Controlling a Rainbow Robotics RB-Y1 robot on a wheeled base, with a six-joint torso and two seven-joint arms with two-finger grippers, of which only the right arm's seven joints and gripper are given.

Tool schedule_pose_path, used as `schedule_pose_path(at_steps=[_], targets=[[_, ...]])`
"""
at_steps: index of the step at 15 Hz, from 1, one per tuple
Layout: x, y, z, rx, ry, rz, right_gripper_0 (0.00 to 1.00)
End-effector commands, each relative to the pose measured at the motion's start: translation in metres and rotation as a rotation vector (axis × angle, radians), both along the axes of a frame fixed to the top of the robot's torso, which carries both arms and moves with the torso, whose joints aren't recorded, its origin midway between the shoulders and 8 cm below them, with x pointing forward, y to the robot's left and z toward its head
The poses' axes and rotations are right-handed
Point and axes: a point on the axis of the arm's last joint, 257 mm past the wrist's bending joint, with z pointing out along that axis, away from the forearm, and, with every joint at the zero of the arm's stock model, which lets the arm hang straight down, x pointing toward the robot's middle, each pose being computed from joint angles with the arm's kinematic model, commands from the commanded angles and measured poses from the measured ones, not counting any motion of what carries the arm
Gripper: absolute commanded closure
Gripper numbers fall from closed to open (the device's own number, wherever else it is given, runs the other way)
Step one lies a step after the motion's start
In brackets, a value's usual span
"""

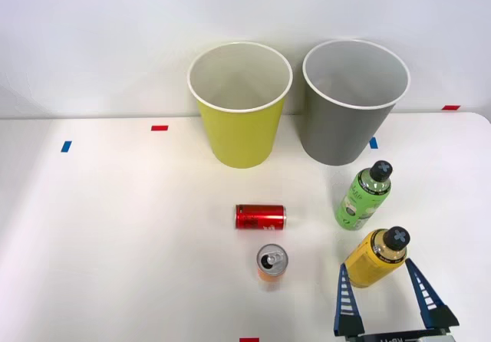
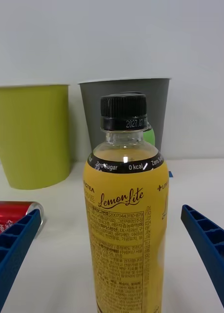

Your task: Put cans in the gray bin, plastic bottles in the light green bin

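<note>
Bins at the far side of the table [image 1: 115, 227], light green bin [image 1: 240, 104] to the left and gray bin [image 1: 355, 100] to the right, both upright and with nothing seen inside. Nearer, green bottle [image 1: 363, 197] and yellow bottle [image 1: 375, 258] standing upright, long axis vertical; red can [image 1: 260, 217] lying on its side, orange can [image 1: 271, 264] upright beside it. Right gripper [image 1: 391, 311] spread wide and holding nothing, yellow bottle directly ahead between the blue fingers [image 2: 207, 244], not yet touched; probably only a short reach forward, then closing.
</note>
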Motion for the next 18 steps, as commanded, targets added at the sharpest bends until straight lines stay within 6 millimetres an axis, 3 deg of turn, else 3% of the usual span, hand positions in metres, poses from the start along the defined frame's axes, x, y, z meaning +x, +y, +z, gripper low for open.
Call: schedule_pose_path(at_steps=[1, 6, 10, 11, 12, 13, 14, 18], targets=[[0.021, -0.001, 0.003, -0.007, -0.024, -0.006, 0.00], [0.056, -0.004, 0.010, -0.026, -0.023, -0.015, 0.00], [0.057, -0.009, 0.009, -0.032, -0.022, -0.022, 0.00], [0.055, -0.011, 0.008, -0.037, -0.019, -0.022, 0.18], [0.052, -0.012, 0.007, -0.044, -0.017, -0.022, 0.68], [0.050, -0.014, 0.006, -0.050, -0.015, -0.025, 0.96], [0.049, -0.015, 0.006, -0.051, -0.015, -0.024, 1.00], [0.046, -0.016, 0.007, -0.048, -0.018, -0.028, 1.00]])
